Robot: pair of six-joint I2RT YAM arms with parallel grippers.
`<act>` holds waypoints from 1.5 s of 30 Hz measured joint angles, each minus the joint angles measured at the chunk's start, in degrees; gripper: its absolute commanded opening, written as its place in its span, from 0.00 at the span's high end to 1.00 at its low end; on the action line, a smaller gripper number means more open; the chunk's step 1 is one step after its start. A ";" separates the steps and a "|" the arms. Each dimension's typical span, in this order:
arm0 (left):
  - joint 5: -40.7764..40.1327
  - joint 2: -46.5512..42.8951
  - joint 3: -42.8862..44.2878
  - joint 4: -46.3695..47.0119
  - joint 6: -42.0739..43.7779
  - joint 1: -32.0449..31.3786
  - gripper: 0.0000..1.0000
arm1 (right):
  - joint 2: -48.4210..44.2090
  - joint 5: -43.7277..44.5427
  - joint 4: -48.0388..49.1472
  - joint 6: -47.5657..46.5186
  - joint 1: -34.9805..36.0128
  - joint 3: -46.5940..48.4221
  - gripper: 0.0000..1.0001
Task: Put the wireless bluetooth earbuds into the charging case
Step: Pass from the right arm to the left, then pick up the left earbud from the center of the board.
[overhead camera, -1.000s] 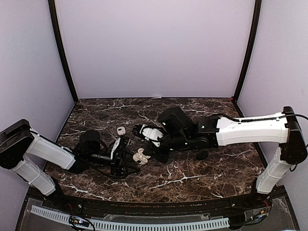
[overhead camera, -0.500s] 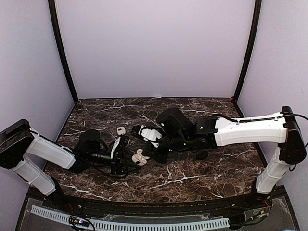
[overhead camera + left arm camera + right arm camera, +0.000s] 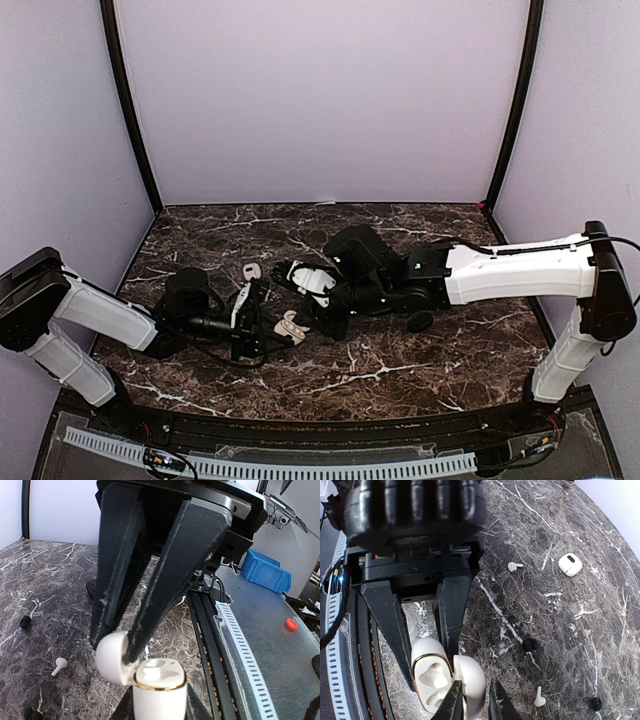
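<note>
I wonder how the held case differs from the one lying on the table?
The held case is open; the loose case is shut. The held case is pinched by the left gripper; the loose case lies ungripped on the table. Both are white.

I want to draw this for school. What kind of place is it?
Probably a robot lab test booth: purple walls box in a marble-look table, a left arm and a right arm stand at its near edge, and a blue bin sits on a metal bench beyond.
</note>
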 measured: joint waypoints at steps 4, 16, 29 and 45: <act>0.09 0.00 0.00 0.00 0.09 0.00 0.77 | 0.00 1.03 0.66 0.35 0.11 0.00 0.74; -6.27 -2.34 -0.63 -0.44 0.52 0.17 0.78 | -10.27 5.16 5.05 3.21 -0.07 -8.28 0.64; -16.39 -10.01 -5.38 0.68 -2.54 5.46 0.78 | -19.06 0.07 24.30 8.46 -9.40 -35.65 0.52; -17.16 -10.03 -5.90 1.68 -4.09 6.51 0.78 | 0.76 -6.14 46.69 1.07 -14.29 -40.74 0.61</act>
